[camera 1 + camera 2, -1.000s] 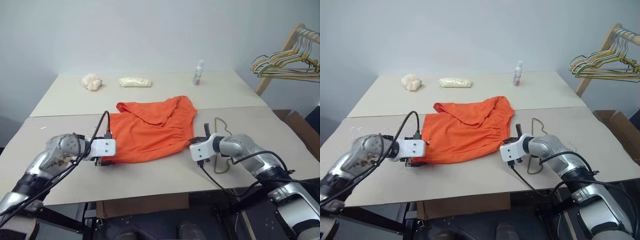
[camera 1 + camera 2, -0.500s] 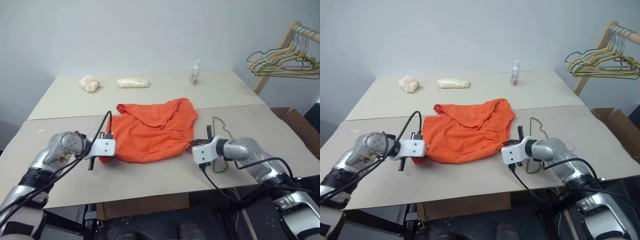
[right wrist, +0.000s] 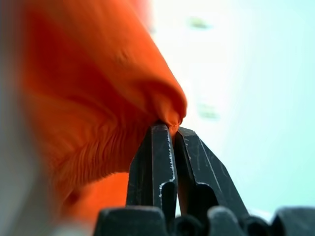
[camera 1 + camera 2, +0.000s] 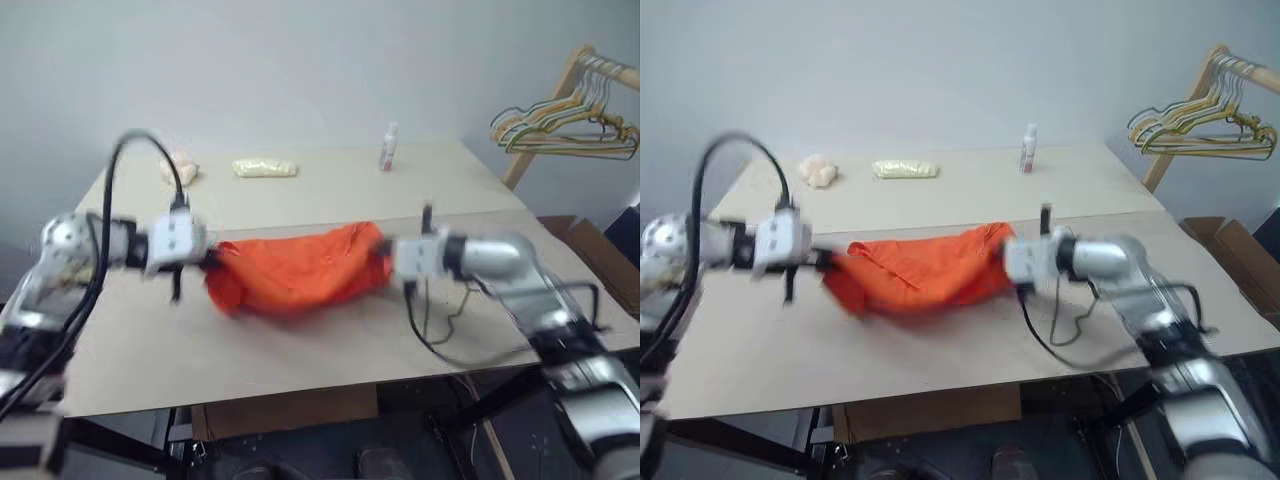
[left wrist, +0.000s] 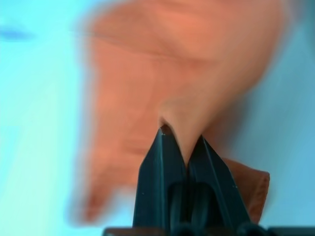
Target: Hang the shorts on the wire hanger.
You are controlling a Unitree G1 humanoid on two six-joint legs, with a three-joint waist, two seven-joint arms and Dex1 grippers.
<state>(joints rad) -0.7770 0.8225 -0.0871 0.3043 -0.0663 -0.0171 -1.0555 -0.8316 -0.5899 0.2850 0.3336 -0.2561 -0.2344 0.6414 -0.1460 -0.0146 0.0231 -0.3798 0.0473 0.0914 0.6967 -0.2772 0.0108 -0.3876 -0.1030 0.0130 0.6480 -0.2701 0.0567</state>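
The orange shorts (image 4: 295, 270) hang between my two grippers, lifted above the beige table (image 4: 250, 350), with the middle sagging toward it. My left gripper (image 4: 210, 262) is shut on the shorts' left end, and the left wrist view has a fold of fabric pinched between the fingertips (image 5: 162, 147). At the right end my right gripper (image 4: 385, 255) is shut on the gathered waistband (image 3: 170, 115). The wire hanger (image 4: 455, 312) lies flat on the table under my right arm, partly hidden by it and its cable.
A bunch of mixed-colour hangers (image 4: 560, 120) hangs on a wooden rack at the far right. On the back table stand a small bottle (image 4: 387, 148), a pale yellow packet (image 4: 265, 168) and a white fluffy lump (image 4: 180, 170). A cardboard box (image 4: 600, 250) sits beside the table's right edge.
My left gripper closed on the shorts' left edge. Both grippers then rose quickly, lifting the shorts off the table and letting them sag between them.
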